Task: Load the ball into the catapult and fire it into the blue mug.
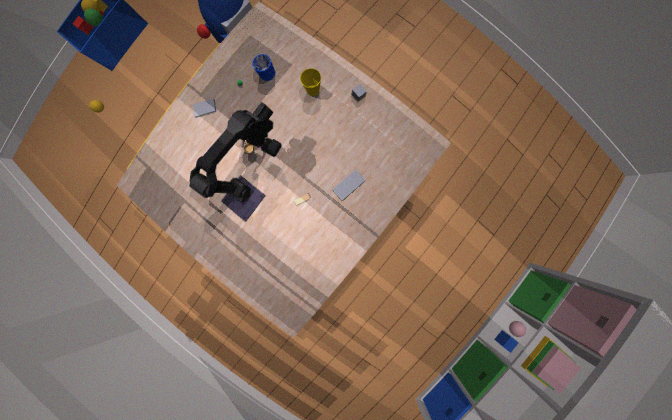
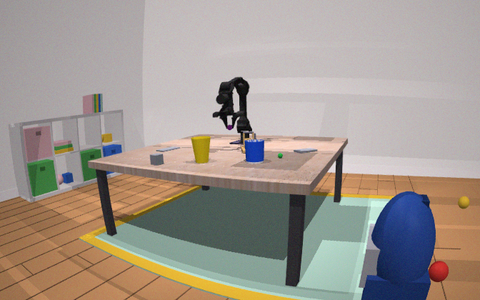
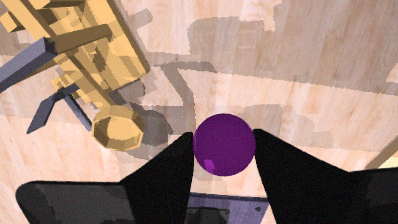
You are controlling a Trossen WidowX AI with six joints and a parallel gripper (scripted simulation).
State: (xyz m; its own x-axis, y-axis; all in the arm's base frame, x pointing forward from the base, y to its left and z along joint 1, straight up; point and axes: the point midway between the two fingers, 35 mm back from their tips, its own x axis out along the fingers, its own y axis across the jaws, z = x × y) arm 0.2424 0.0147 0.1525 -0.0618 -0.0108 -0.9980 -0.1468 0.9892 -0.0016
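My gripper is shut on the purple ball and holds it in the air above the table. The wooden catapult stands on the table; in the wrist view it is at the upper left, with its octagonal cup left of the ball and apart from it. The cup looks empty. In the top view the arm hides most of the catapult and the fingertips. The blue mug stands upright in front of the catapult and partly hides it in the exterior view.
A yellow cup stands near the mug, with a grey block beyond it. A small green ball lies beside the mug. Two flat grey plates and a small wooden piece lie on the table.
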